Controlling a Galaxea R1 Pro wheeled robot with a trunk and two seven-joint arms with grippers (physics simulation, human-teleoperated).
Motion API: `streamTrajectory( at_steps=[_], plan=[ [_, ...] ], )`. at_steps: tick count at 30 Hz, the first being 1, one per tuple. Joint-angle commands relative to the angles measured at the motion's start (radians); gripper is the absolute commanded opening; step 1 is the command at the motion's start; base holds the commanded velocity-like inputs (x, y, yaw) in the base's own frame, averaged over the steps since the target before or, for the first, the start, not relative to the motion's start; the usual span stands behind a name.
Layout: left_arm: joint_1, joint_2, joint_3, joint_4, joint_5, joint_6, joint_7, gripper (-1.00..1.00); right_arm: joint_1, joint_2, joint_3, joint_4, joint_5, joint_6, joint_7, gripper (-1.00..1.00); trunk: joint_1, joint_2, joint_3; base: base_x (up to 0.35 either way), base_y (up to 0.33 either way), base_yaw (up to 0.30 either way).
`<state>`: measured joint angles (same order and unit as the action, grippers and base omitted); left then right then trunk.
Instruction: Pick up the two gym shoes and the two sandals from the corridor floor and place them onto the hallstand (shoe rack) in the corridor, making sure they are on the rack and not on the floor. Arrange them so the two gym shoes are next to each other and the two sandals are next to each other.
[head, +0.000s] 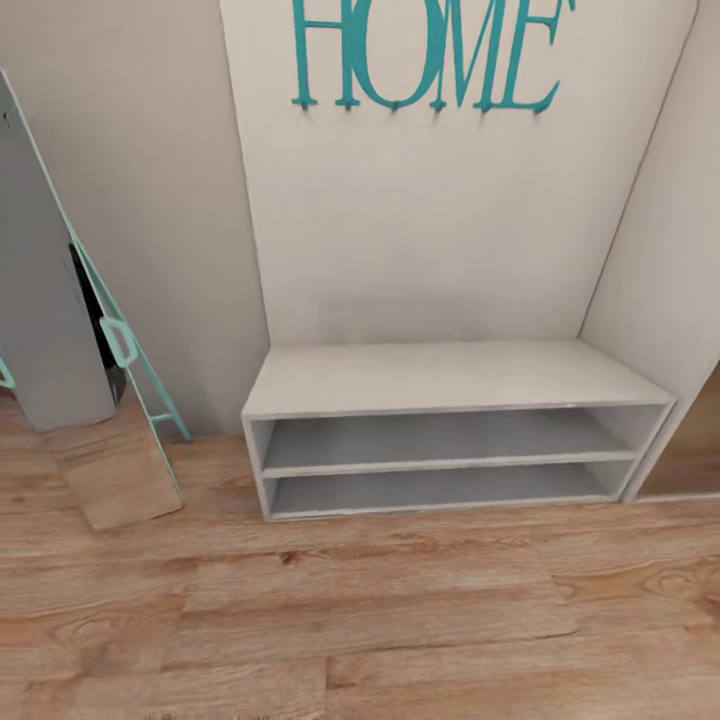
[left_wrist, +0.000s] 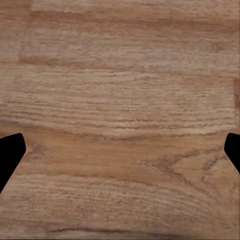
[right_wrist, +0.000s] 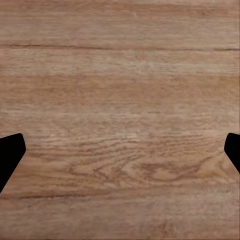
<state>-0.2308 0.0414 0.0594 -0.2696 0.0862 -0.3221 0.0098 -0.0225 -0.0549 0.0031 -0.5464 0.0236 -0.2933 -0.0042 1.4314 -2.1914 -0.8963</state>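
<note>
At the far left of the head view a mirror (head: 60, 330) with a teal frame leans against the beige wall (head: 150, 150), its foot on the floor (head: 360, 620) and its lower glass reflecting the planks; a teal handle-like loop shows on its right edge. To its right stands the rack (head: 450, 375), a pale grey-white bench unit set on the floor against a tall back panel (head: 430, 220); its top is bare, and below it two low open shelves, one above the other, run the full width, both bare. On the back panel above, large teal letters (head: 425, 55) spell HOME, cut off by the upper edge of the view. Right of the rack a pale side wall slants down to the floor, and a strip of brown wood surface shows at the far right edge; what it belongs to cannot be told. The floor is light brown wood-grain planking spread across the whole foreground in front of the rack.

In the left wrist view the left pincer (left_wrist: 120, 150) hangs over the plank floor, its two dark fingertips (left_wrist: 11, 152) at opposite edges of the picture, spread wide apart with nothing between them; in the right wrist view the right pincer (right_wrist: 120, 150) is the same, fingertips (right_wrist: 11, 152) far apart over bare wood grain.
</note>
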Motion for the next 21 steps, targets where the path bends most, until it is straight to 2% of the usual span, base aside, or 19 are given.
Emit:
streamTrajectory(
  at_steps=[1, 19, 21],
  plan=[
    [-0.001, 0.000, -0.002, 0.001, 0.009, -0.003, -0.001, 1.00, 0.000, 0.000, 0.000, 0.000, 0.002, -0.003, 0.000, 1.00, 0.004, -0.008, -0.005, 0.000, 0.000, 0.274],
    [-0.001, 0.000, -0.001, 0.001, 0.009, -0.003, -0.001, 1.00, 0.000, 0.001, 0.000, 0.000, 0.002, -0.003, 0.000, 1.00, 0.073, -0.134, -0.068, 0.000, 0.000, 0.274],
    [-0.001, 0.000, -0.001, 0.001, 0.009, -0.003, -0.001, 1.00, 0.000, 0.001, 0.001, 0.000, 0.002, -0.003, 0.000, 1.00, 0.073, -0.134, -0.069, 0.000, 0.000, 0.274]
  ],
)
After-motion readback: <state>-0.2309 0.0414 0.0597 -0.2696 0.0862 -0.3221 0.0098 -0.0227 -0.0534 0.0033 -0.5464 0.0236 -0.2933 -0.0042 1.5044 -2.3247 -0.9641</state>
